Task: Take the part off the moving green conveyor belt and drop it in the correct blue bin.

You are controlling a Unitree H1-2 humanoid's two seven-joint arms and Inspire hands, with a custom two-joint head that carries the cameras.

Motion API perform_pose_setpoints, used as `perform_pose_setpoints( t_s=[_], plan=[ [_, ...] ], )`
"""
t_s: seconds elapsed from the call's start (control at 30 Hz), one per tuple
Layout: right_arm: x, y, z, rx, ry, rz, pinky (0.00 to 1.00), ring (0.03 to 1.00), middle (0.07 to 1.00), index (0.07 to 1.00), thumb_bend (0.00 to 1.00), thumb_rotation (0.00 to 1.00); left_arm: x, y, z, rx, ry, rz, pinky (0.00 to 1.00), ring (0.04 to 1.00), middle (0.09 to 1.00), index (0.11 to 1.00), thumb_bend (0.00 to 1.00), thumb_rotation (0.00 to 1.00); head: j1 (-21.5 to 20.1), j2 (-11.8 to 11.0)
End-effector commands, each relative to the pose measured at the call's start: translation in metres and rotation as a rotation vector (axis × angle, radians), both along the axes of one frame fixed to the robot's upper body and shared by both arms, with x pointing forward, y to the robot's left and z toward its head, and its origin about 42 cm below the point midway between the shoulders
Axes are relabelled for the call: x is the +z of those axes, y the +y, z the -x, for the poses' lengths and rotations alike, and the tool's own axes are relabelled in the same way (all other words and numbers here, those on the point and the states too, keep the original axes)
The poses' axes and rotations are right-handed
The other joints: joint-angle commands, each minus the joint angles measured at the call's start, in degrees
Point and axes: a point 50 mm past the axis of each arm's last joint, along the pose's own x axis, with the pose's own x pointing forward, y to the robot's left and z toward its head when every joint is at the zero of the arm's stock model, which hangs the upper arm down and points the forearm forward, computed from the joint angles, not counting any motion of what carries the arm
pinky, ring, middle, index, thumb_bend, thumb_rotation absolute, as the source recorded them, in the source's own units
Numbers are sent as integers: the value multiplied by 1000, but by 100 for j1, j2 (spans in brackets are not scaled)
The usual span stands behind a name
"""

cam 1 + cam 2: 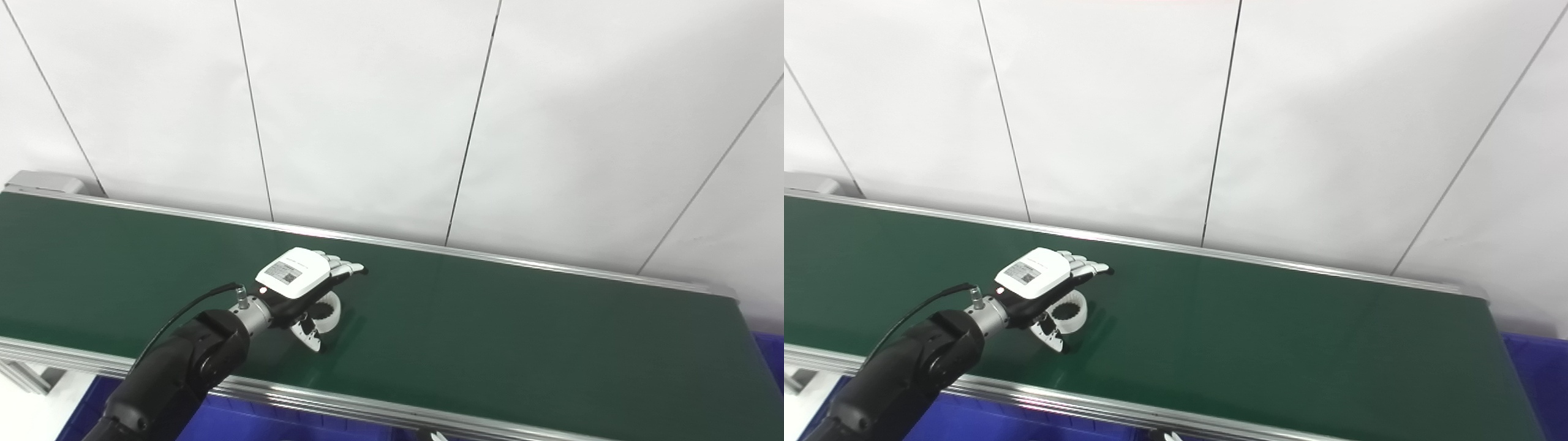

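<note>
The conveyor belt (490, 331) is dark green with a smooth, faintly sheeny rubbery face, edged by bright brushed-metal rails (343, 410). The left hand (294, 278) has a glossy white plastic back, over a black glossy arm shell (177, 373). The white toothed ring part (1070, 313) looks like matt plastic. The blue bin (1540, 361) looks like smooth plastic.

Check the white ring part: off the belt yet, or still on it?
Cannot tell for sure. The white ring part sits under the left hand, low against the green belt; contact is hidden, fingers extended, thumb beside it.
</note>
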Motion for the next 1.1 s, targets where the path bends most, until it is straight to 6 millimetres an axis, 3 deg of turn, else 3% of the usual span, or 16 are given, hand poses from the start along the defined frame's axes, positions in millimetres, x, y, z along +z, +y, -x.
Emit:
perform_pose_setpoints(
  t_s=[0.0,0.1,0.17,0.2,0.27,0.33,0.37,0.43,0.6,0.83,1.07],
  plan=[
    [13,3,0,11,-73,-50,796,908,956,925,380,850,20,8,-16,19,-21,-20,817,899,915,925,934,44,19,7],
    [14,3,-1,10,-75,-49,801,911,957,927,383,856,13,7,-20,35,48,-50,731,882,932,932,934,10,4,4],
    [14,3,-1,10,-78,-48,801,910,955,926,392,876,3,5,-23,34,82,-50,639,802,920,904,879,2,-1,5],
    [15,3,-2,10,-79,-48,801,910,955,926,393,878,-2,4,-25,29,94,-47,596,753,897,875,849,0,-1,5],
    [16,3,-2,10,-79,-51,801,911,958,927,392,870,-11,-2,-27,21,109,-37,487,619,751,757,782,0,-45,22],
    [17,2,-1,9,-81,-48,803,912,958,928,392,870,-16,-10,-27,15,117,-23,454,575,695,711,771,0,-42,38],
    [18,2,-1,7,-82,-45,802,911,957,928,393,873,-17,-14,-27,10,117,-10,428,520,650,672,632,0,-47,45],
    [19,0,0,4,-86,-41,798,908,957,926,397,887,-17,-20,-27,-12,99,29,343,466,524,573,534,0,-42,50],
    [20,-3,0,-7,-88,-46,810,915,962,931,387,863,-9,-24,-24,-36,50,105,190,424,501,426,506,0,-51,60],
    [19,-4,0,-11,-88,-50,807,910,963,936,377,848,7,-19,-23,-15,31,143,183,427,496,378,507,0,-67,73],
    [19,-3,0,-6,-86,-47,818,914,965,939,380,863,12,-15,-23,-33,23,167,193,429,494,384,508,0,-92,75]
  ],
)
